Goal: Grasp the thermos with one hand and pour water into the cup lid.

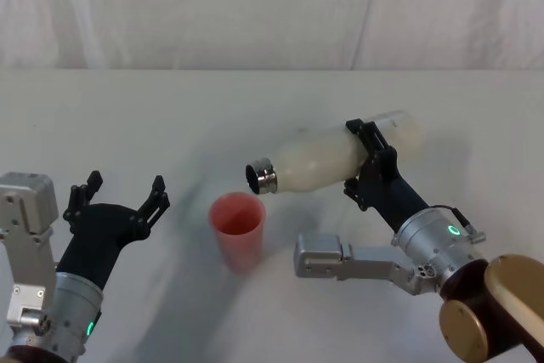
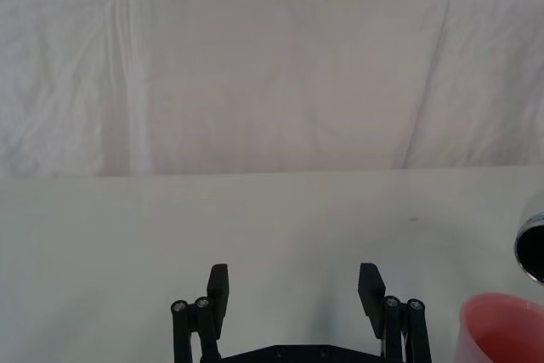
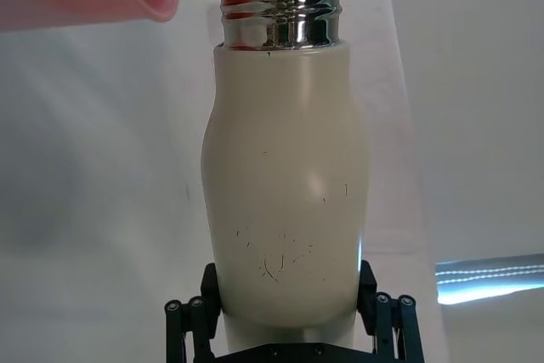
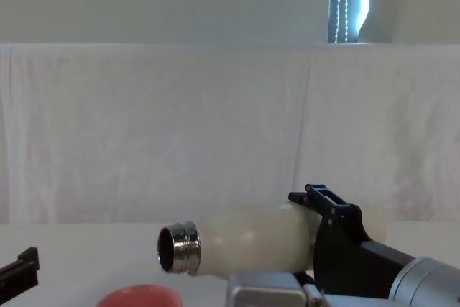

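Above table [image 1: 127, 116] centre: right claw [image 1: 371, 165] clamped round thermos [image 1: 323, 159] rear body, thermos near horizontal, steel mouth just above cup lid [image 1: 238, 229] rim. Open table beyond cup lid. Left claw [image 1: 119, 195] spread apart, near cup lid's left.

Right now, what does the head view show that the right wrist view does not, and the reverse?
The head view alone shows the left gripper, open and idle on the robot's left, and the whole cup lid standing below the thermos mouth. The right wrist view alone shows fine scratches on the thermos body. Both share the right gripper clamping the tilted thermos.
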Action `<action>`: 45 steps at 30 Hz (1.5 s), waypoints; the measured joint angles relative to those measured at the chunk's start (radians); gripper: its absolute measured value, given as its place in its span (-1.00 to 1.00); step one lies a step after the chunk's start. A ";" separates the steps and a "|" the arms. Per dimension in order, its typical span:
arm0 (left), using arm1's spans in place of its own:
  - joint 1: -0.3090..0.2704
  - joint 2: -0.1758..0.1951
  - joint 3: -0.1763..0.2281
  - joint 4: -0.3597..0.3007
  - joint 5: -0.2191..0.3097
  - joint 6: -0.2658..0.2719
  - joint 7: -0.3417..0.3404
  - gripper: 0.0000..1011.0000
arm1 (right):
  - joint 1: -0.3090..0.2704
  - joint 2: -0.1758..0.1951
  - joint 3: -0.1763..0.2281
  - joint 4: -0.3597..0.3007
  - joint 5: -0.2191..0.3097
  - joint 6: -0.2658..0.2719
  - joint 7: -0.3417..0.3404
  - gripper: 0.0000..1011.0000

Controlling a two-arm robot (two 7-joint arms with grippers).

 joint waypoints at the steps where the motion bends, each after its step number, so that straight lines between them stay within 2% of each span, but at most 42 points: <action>1: 0.000 0.000 0.000 0.000 0.000 0.000 0.000 0.98 | 0.000 0.002 -0.002 -0.001 -0.004 0.002 0.000 0.88; 16: 0.000 0.000 0.000 0.000 0.000 0.000 0.000 0.98 | 0.001 0.024 -0.020 -0.034 -0.061 0.037 0.010 0.88; 36: 0.000 0.000 0.000 0.000 0.000 0.000 0.000 0.98 | -0.004 0.031 -0.015 -0.056 -0.064 0.046 0.024 0.88; 45: 0.000 0.000 0.000 0.000 0.000 0.000 0.000 0.98 | -0.010 0.030 -0.007 -0.058 -0.049 0.045 0.029 0.88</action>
